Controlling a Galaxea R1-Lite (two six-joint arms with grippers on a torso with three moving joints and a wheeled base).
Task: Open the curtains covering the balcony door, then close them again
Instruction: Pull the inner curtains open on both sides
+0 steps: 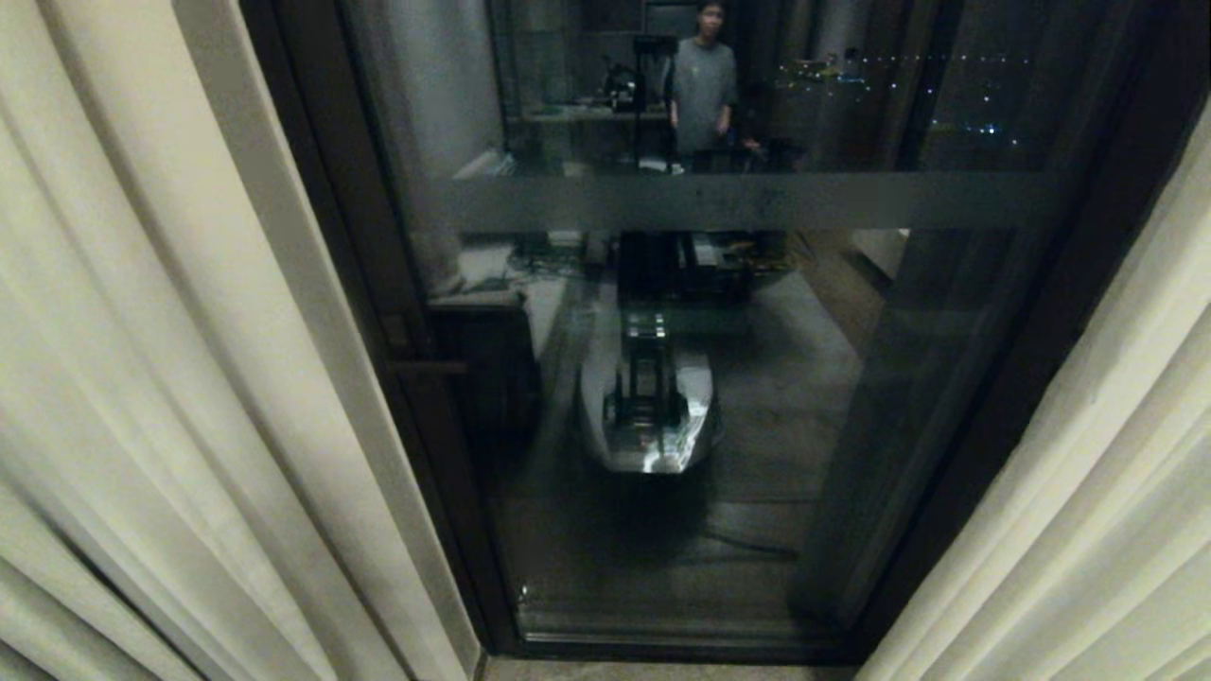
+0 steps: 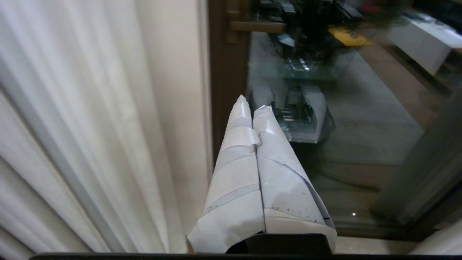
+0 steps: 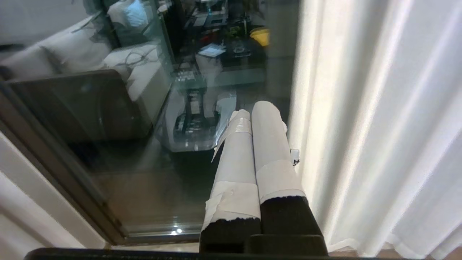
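Two cream pleated curtains hang parted: the left panel [image 1: 170,359] and the right panel [image 1: 1088,492] frame the bare balcony door [image 1: 757,397], dark-framed glass with a frosted band. Neither arm shows in the head view. In the left wrist view my left gripper [image 2: 252,104], wrapped in white tape, is shut on nothing, pointing at the door frame just beside the left panel's inner edge [image 2: 173,126]. In the right wrist view my right gripper [image 3: 254,108], also taped, is shut and empty, close beside the right panel [image 3: 361,126], apart from the glass [image 3: 126,162].
The glass reflects my own white base [image 1: 648,416] and a person standing behind me [image 1: 705,85]. A door handle [image 2: 256,26] sits on the dark frame. The door's bottom track [image 1: 662,643] meets a pale floor strip.
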